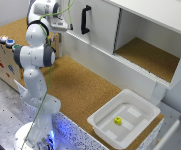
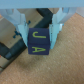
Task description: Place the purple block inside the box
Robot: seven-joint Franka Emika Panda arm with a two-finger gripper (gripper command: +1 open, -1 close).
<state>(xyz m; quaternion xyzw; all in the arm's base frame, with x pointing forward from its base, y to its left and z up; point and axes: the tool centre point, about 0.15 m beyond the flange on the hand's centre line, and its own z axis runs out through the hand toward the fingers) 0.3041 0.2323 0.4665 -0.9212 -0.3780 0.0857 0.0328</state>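
A yellow cube [image 1: 118, 120] lies far off at the exterior view's right; the white cabinet [image 1: 140, 35] stands open beside me.

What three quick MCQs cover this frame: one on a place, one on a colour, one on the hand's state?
1. Where does the white box sit in the exterior view?
A. lower right, on the cork surface
B. on the wooden case
C. inside the cabinet

2. What colour is the small cube inside the box?
A. red
B. yellow
C. blue

3. What is the hand doing?
A. open, holding nothing
B. shut on the purple block
C. pressing a button

Answers:
1. A, the tub lies on the cork below the cabinet.
2. B, it shows yellow against the white floor.
3. B, the wrist view shows the purple block between both fingers.
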